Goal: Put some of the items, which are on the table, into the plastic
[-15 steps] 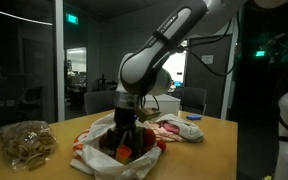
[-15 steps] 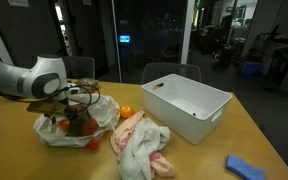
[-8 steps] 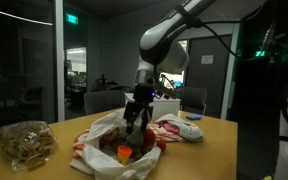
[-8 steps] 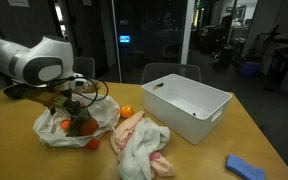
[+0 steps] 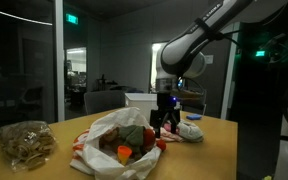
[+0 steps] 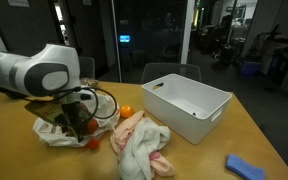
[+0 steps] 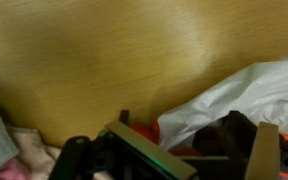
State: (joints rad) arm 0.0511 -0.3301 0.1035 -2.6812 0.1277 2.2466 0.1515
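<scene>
We see the plastic [image 7: 249,90] cut off at the wrist view's right edge. The items [image 5: 125,151] inside it blur together.

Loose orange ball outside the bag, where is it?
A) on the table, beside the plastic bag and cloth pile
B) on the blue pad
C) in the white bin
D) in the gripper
A: in an exterior view the orange ball sits on the table, right beside the plastic bag and the cloth pile; the white bin looks empty.

Wrinkled white plastic [image 5: 96,135] sits open on the table [image 5: 46,168], holding orange and seemingly red items [image 5: 124,152].
</scene>
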